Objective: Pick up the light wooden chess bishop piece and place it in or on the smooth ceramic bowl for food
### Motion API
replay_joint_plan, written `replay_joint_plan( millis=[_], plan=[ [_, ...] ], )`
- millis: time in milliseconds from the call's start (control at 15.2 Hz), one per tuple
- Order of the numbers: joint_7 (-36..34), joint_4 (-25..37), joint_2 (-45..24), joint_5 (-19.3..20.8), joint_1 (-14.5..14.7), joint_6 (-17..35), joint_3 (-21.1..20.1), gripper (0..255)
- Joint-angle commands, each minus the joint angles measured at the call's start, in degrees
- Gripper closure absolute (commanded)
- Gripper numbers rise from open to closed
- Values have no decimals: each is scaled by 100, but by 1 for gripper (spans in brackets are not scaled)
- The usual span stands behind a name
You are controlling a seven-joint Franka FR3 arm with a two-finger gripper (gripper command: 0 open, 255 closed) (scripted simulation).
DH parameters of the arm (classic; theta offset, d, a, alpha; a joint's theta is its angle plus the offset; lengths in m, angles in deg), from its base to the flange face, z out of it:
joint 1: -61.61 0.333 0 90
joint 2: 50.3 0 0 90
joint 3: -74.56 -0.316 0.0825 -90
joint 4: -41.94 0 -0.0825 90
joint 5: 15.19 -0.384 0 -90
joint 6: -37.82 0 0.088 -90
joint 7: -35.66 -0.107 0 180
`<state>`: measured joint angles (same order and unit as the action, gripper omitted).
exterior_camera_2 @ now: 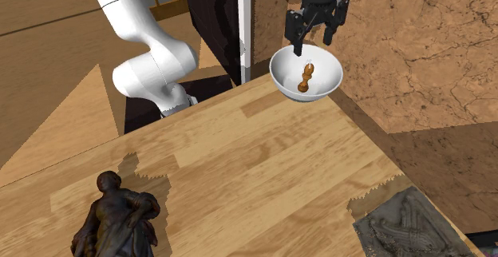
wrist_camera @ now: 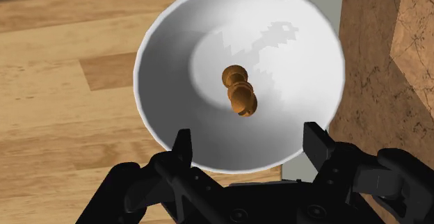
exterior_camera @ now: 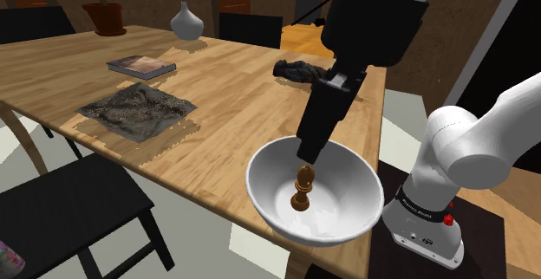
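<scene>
Brown wood is what you should look for inside the white bowl: the bishop stands on the bottom of it, roughly upright, with nothing touching it. The gripper hangs just above the piece, and its fingers are spread wide and hold nothing. In the second exterior view you see the same thing from across the table: the gripper sits over the bowl, one finger to each side, and the bishop is below the gap between them, apart from both. Through the wrist view the two black fingers of the gripper reach toward the near rim of the bowl, and the bishop shows from above, near the middle of the bowl's floor. The bowl rests at the edge of the wooden table, on the end closest to the stand. Farther along the tabletop in the shoulder view you have a grey textured mat, a book, a pale vase and a potted plant, all well apart from the bowl, and a dark figurine lies at the second exterior view's lower left
</scene>
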<state>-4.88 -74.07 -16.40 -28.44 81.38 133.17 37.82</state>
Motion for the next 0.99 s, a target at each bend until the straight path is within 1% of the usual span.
replay_joint_plan(
  millis=[0, 132, 396, 924],
  plan=[
    [0, 0, 0, 0, 0, 0, 0, 0],
    [0, 0, 0, 0, 0, 0, 0, 0],
    [-77, 860, -161, 106, -68, -708, 56, 0],
    [-77, 860, -161, 106, -68, -708, 56, 0]
  ],
)
